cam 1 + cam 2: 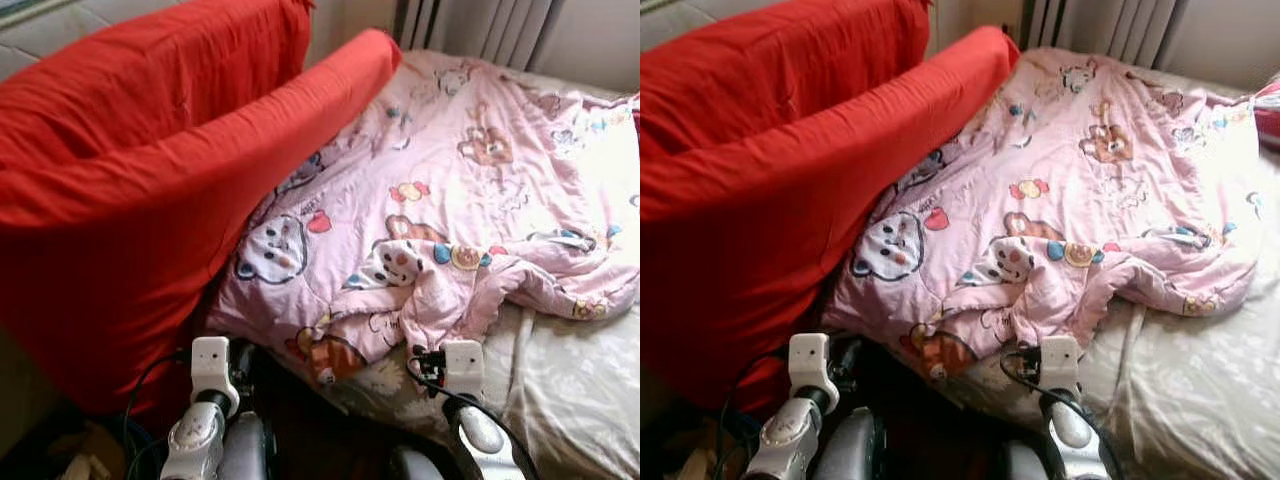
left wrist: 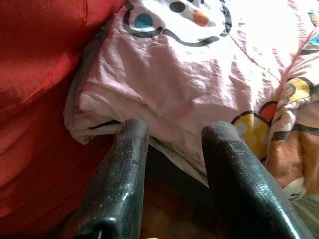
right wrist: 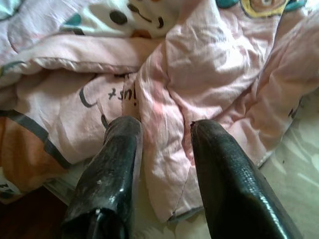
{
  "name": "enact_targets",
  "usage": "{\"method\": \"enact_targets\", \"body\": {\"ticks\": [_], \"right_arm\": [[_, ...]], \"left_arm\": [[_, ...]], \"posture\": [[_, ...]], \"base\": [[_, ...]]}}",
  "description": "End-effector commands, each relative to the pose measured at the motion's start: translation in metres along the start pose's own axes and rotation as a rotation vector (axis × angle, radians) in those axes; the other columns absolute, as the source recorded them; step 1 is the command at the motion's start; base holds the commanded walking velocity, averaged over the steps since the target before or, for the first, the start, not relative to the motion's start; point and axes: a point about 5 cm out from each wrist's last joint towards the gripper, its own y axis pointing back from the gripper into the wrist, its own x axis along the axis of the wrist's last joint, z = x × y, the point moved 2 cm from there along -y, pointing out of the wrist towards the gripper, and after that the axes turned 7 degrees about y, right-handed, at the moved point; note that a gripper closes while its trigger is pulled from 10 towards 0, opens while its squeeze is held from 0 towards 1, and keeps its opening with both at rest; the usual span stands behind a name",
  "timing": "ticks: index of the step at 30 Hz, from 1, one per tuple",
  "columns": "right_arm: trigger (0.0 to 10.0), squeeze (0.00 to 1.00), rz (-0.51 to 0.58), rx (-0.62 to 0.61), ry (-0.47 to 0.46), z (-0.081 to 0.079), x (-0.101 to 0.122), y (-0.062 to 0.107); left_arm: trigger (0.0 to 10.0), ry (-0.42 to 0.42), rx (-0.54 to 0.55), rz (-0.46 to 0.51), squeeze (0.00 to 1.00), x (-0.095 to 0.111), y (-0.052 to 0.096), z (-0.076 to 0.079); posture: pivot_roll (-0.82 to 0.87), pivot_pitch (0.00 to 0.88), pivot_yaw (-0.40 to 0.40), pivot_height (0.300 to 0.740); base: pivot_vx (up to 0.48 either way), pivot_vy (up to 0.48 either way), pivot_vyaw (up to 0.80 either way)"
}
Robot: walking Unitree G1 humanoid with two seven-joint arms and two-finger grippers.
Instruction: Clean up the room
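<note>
Pink cartoon-print blanket (image 1: pixel 440 210) rumpled across the bed (image 1: pixel 580 400), near edge bunched up and folded over. Big red cushion (image 1: pixel 140 190) leaning along its left side, touching it. Left claw (image 2: pixel 172 137) parted, empty, tips right at the blanket's folded corner beside the cushion. Right claw (image 3: pixel 164 132) parted too, straddling a bunched fold at the near edge, not clamped.

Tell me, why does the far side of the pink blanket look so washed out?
Left eye view: strong light bleaches the pink blanket near the curtains; the red cushion keeps full colour. Left wrist view: glare at the blanket's upper edge, dark shade under its fold.
</note>
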Motion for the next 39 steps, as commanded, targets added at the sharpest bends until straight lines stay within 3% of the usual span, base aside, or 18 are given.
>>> {"method": "enact_targets", "body": {"ticks": [1,7,25,39], "right_arm": [[10.0,0.00,-0.028,-0.019,-0.010,0.0025,-0.0040,0.0005],[10.0,0.00,-0.018,-0.034,-0.031,0.0039,-0.0028,0.0005],[10.0,0.00,-0.012,-0.059,-0.079,0.0079,-0.0011,-0.0003],[10.0,0.00,-0.010,-0.045,-0.080,0.0056,-0.0005,-0.0008]], "left_arm": [[10.0,-0.004,0.000,-0.012,0.00,-0.0034,0.0018,-0.0006],[10.0,-0.010,-0.004,-0.012,0.00,-0.0033,0.0017,0.0000],[10.0,-0.021,-0.022,-0.007,0.00,-0.0016,0.0009,0.0023],[10.0,-0.021,-0.028,-0.010,0.00,-0.0023,0.0009,0.0036]], "posture": [[-0.06,0.147,-0.005,0.637],[-0.06,0.147,-0.005,0.599],[-0.05,0.150,-0.003,0.599],[-0.05,0.148,-0.003,0.599]], "base": [[0.000,0.000,0.00],[0.000,0.000,0.00],[0.000,0.000,0.00],[0.247,0.000,0.00]]}}
